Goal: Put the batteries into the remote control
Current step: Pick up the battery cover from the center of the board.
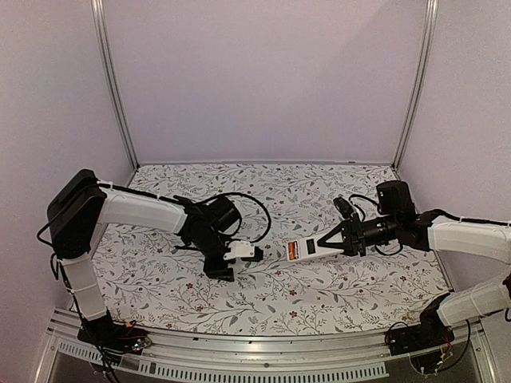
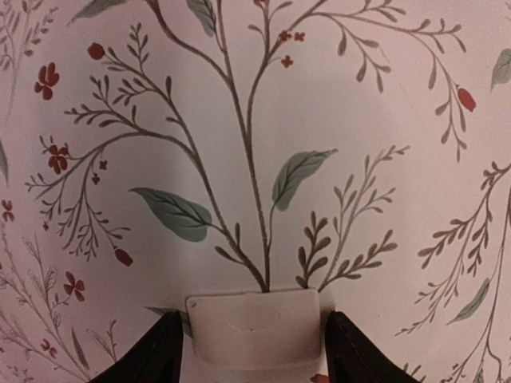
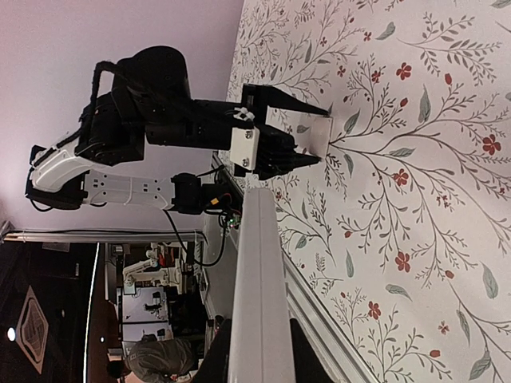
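**Left gripper** (image 2: 254, 319): low over the floral tablecloth (image 2: 263, 120), one dark finger on either side of the white cover plate (image 2: 252, 339). The fingers stand just beside its side edges. Whether they press on it cannot be told.

**Plate:** flat on the cloth.

**Right gripper** (image 1: 334, 239): pinched on one end of the remote control (image 1: 307, 249), right of centre, its free end pointing leftward. That end shows an orange-red patch, the batteries in their open compartment.

**Batteries:** none loose in any view.

**Step in hand, as judged:** picking up the cover plate.

**Handling note:** the plate is thin and lies flush. Fingertips should ride at cloth level, square to both edges, and squeeze evenly. A high or skewed bite would likely flip it or send it skating. Lift straight up.
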`<state>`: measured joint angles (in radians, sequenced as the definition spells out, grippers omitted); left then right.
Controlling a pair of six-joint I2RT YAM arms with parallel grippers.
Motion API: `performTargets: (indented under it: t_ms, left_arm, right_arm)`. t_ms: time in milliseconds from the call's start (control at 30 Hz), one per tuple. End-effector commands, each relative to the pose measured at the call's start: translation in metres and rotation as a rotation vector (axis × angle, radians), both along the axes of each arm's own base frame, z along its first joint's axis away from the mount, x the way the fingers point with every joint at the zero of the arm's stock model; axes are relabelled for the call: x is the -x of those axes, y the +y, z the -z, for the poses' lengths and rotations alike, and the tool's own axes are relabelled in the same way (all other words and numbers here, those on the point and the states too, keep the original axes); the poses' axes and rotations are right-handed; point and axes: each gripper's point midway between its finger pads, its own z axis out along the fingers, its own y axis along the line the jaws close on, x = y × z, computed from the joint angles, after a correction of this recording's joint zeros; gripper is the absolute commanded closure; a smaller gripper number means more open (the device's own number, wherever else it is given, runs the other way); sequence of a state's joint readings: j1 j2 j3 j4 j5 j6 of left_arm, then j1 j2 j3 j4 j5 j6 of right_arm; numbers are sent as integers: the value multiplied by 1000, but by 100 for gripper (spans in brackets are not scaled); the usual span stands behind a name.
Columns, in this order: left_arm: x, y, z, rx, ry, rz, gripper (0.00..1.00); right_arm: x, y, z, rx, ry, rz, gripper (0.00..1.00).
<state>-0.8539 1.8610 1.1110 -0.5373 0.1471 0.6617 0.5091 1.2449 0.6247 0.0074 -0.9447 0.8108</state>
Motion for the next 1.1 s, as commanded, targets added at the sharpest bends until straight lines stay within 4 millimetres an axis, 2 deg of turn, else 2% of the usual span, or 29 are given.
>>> performTargets:
  t_ms: [0, 133, 333, 567, 667, 833, 1067]
  left_arm:
    - [6, 10, 21, -70, 43, -8, 39]
    - [4, 21, 22, -121, 51, -41, 31]
    - [5, 32, 20, -137, 73, -75, 32]
    - [8, 31, 20, -135, 102, -75, 44]
    - [7, 28, 14, -122, 101, -79, 55]
    - [4, 8, -19, -24, 12, -66, 60]
    - [19, -20, -84, 106, -141, 7, 60]
  right_arm:
    - [-1, -1, 2, -1, -12, -1, 100]
    - [-2, -1, 1, -3, -13, -1, 100]
    - [-2, 0, 1, -4, -14, -5, 100]
    - [-2, 0, 3, -2, -10, -5, 100]
    - [-2, 0, 2, -3, -12, -4, 100]
    - [-5, 0, 2, -7, -36, 3, 100]
    - [-8, 9, -4, -58, -52, 1, 100]
